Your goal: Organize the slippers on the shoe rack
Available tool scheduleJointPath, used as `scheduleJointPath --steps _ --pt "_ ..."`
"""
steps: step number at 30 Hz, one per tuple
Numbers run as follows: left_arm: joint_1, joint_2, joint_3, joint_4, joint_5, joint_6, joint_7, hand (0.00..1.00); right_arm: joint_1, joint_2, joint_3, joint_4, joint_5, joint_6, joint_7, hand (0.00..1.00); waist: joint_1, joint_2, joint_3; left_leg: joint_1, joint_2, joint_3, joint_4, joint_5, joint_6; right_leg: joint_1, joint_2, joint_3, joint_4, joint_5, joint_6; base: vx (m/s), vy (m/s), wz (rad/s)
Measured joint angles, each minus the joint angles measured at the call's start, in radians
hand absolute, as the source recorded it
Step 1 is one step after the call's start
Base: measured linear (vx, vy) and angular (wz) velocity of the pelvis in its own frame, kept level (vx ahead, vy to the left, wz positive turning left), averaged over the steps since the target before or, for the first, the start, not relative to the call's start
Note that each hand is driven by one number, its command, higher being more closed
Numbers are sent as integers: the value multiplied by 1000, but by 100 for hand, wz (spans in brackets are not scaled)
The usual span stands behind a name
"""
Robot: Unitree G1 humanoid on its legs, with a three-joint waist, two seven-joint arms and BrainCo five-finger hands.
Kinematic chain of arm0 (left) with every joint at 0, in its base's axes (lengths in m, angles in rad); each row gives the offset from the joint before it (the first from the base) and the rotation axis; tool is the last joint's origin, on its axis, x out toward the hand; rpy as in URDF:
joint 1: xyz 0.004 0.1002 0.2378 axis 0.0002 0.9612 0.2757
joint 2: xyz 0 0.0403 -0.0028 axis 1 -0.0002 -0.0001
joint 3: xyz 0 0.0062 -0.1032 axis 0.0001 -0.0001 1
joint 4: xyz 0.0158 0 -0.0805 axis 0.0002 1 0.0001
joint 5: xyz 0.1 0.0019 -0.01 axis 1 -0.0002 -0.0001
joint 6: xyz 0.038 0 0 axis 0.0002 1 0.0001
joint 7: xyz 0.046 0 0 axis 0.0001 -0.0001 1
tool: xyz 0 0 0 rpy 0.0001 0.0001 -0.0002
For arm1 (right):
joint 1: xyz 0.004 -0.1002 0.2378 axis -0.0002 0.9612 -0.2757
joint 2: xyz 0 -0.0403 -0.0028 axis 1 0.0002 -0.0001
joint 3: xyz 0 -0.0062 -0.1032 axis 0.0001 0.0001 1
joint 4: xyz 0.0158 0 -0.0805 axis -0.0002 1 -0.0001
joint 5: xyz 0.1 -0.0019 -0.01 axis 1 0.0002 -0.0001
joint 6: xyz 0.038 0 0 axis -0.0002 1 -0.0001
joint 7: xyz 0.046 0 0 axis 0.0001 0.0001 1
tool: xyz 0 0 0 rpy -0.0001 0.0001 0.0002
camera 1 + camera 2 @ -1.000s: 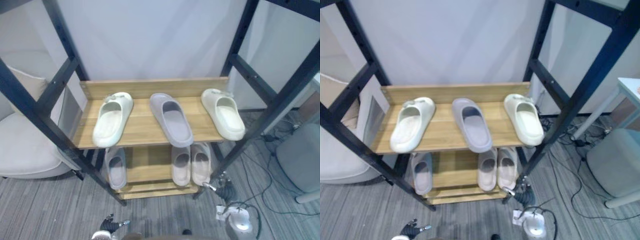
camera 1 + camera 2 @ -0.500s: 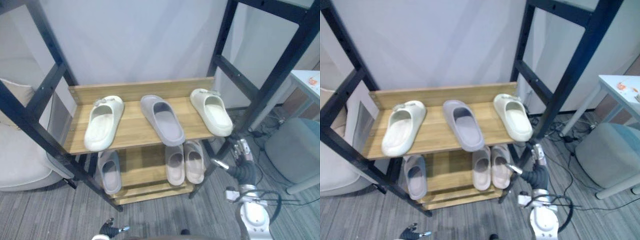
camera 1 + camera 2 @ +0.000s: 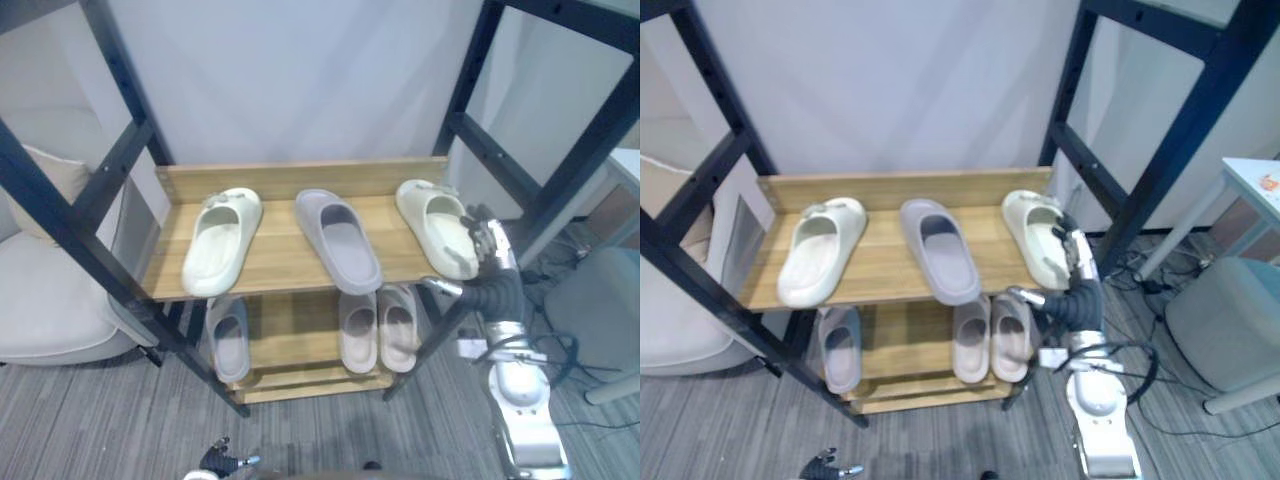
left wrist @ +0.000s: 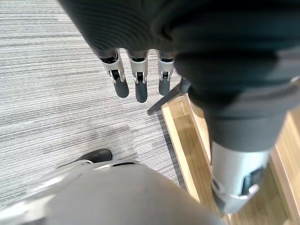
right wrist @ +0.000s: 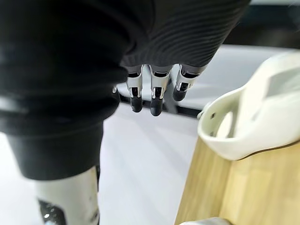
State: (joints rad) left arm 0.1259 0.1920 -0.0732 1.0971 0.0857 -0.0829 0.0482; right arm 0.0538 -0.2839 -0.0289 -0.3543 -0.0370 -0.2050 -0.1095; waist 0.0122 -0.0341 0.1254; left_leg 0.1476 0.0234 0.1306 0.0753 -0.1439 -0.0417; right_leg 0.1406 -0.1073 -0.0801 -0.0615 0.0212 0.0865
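Our right hand hangs at the right end of the two-tier wooden shoe rack, its fingers straight and spread, holding nothing, just beside the outer flank of the cream foam slipper with a small ornament on its strap; whether they touch it we cannot tell. That slipper lies on the top shelf with its heel close to the front right corner. This is where we see the first danger: a sideways nudge from straight fingers, in place of a proper grasp, could slide it over the lip and onto the lower shelf or the floor. Its likely mate, the second cream foam slipper, lies at the far left of the same shelf. The grey foam slipper lies between them, its heel already at the front edge, so carrying either cream one across too low could sweep the grey one off. The slanted black metal frame post stands near our forearm, and a wide swing might strike it. Below, a grey slipper on the lower shelf and two pale slippers wait their turn. Our left hand hangs low over the striped grey carpet, fingers straight and empty, too far off to catch a slip.
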Motion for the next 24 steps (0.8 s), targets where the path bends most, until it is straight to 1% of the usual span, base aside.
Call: scheduleJointPath --steps 2,4,5,8,11,14,22,24 --pt "4 5 1 -2 -1 0 -10 0 -49 -13 -3 57 0 1 -2 0 4 -10 -3 -7 -4 -6 0 2 3 -4 -4 -6 0 0 1 3 5 10" --pt "5 8 1 -4 -5 0 -11 0 -89 -34 -4 118 -2 11 -9 0 19 -16 -3 -9 -7 -10 -1 3 4 -4 -7 -15 0 -1 2 -1 3 6" --pt "5 8 1 -6 -9 0 -11 0 -102 -43 -4 138 -4 16 -13 0 22 -18 -3 -10 -9 -14 -1 3 5 -4 -10 -18 0 -2 3 0 6 16" --pt "5 9 1 -7 -10 0 -11 0 -168 -58 -7 217 -8 31 -26 0 24 -19 -3 -28 -20 -31 -2 8 13 -13 -19 -29 3 -5 7 1 12 17" --pt "6 9 1 -10 -32 0 -11 0 -229 -76 -7 291 -43 58 -32 0 35 -22 -2 -41 -23 -37 -1 10 15 -23 -21 -37 3 -5 7 6 5 6" --pt "7 9 1 -16 -42 1 -11 0 -281 -81 -7 355 -44 70 -42 0 42 -23 -1 -43 -24 -43 -1 10 15 -23 -21 -45 3 -5 7 10 -13 5" --pt "11 10 7 -29 -50 0 -10 0 -376 -115 7 462 -76 87 -45 0 51 -30 4 -61 -26 -53 -1 11 17 -37 -21 -51 3 -4 6 -1 -3 1" --pt "12 10 10 -30 -50 0 -10 0 -406 -122 38 503 -79 93 -43 0 51 -30 5 -62 -26 -57 -1 12 17 -37 -21 -54 2 -4 6 0 0 0"
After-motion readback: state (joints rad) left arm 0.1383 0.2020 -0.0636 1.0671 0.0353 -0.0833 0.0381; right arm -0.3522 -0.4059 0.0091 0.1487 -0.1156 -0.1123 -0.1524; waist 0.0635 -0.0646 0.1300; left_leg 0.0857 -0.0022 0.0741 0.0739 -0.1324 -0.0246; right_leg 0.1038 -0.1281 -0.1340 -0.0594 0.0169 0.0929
